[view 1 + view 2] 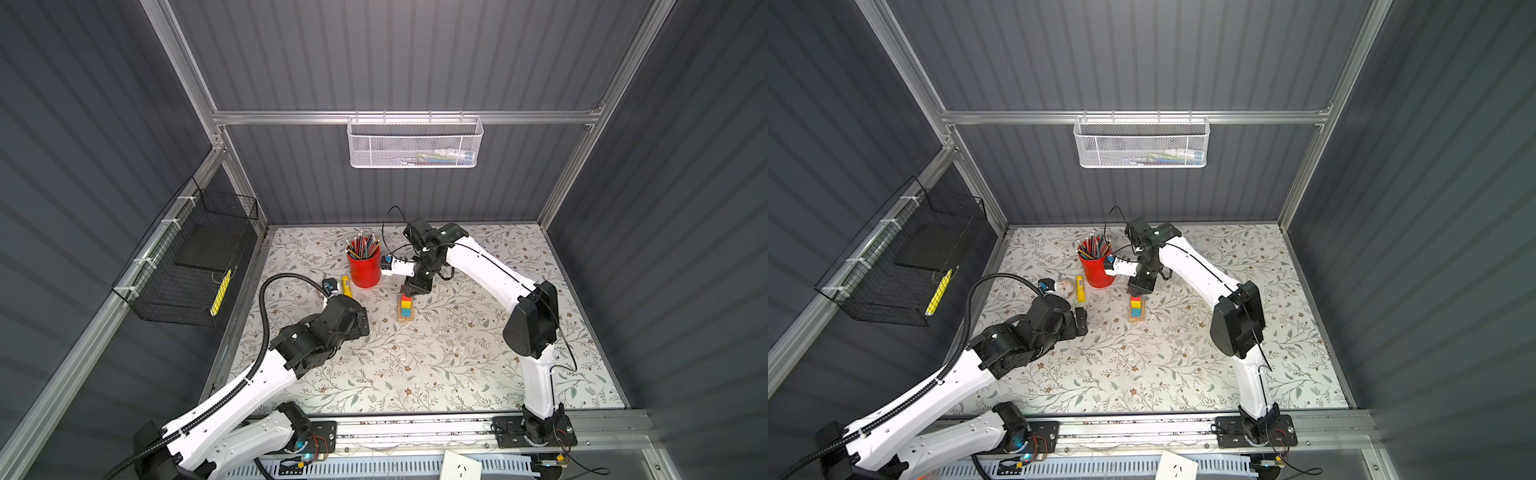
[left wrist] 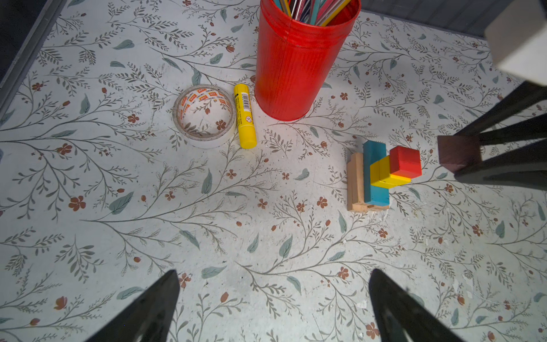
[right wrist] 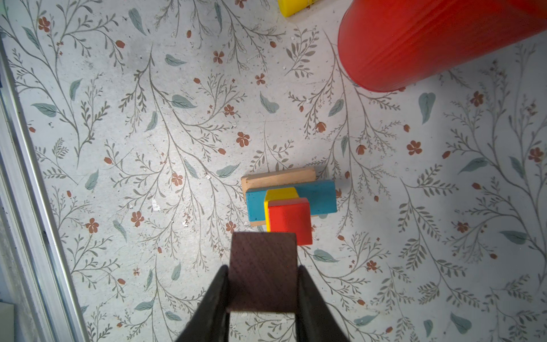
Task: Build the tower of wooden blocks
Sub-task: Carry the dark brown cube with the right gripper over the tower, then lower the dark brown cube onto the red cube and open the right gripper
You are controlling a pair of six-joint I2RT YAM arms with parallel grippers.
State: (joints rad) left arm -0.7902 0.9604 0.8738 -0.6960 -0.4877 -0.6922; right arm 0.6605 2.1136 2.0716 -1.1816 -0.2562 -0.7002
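The wood block tower (image 1: 406, 309) (image 1: 1136, 308) stands mid-table. Tan planks (image 2: 355, 183) lie at its bottom, a blue plank (image 2: 376, 197) across them, yellow cubes (image 2: 381, 174) on that and a red cube (image 2: 405, 161) on top. My right gripper (image 3: 262, 268) is shut on the dark brown block (image 3: 263, 254) (image 2: 457, 154), held just behind and above the red cube (image 3: 288, 220), apart from it. My left gripper (image 2: 274, 272) (image 1: 361, 322) hangs open and empty over bare table, left of the tower.
A red pencil cup (image 1: 365, 270) stands just behind the tower, close to the right wrist. A yellow glue stick (image 2: 245, 118) and a tape roll (image 2: 204, 115) lie left of the cup. A white mesh basket (image 1: 415, 143) and a black wire basket (image 1: 187, 257) hang on the walls.
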